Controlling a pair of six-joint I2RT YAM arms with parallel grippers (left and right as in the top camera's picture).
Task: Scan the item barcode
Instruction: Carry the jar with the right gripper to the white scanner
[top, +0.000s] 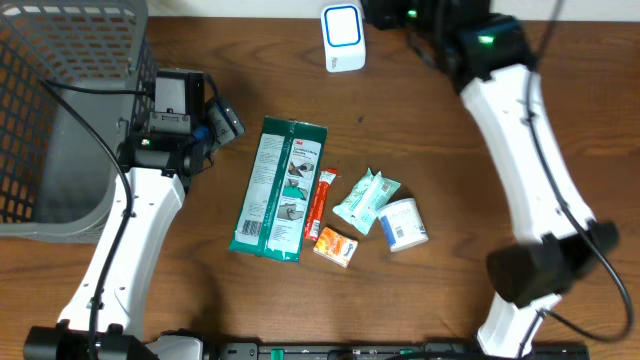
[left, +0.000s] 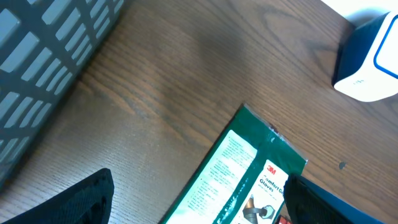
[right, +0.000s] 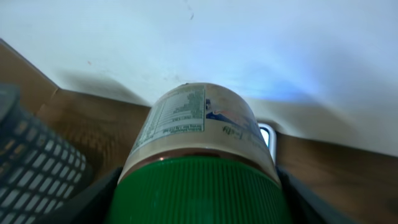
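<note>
Green lid (right: 198, 190) nearest, jar (right: 198, 124) held lengthwise, base toward the scanner (right: 267, 135)

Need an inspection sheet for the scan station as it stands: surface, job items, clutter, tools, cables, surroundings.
Surface: brown wooden table, nothing spilled that shows.
Job's things: green-lidded jar held up beside the white-and-blue scanner.
Clutter: green 3M gloves pack, orange-red stick packet, small orange box, teal pouch and white tub, grouped mid-table.
Grippers: left tool open and empty, near the gloves pack's top edge; right tool shut on the jar.
Cables: black cables run along both arms.
Surroundings: gray mesh basket at the table's left; white wall behind.
</note>
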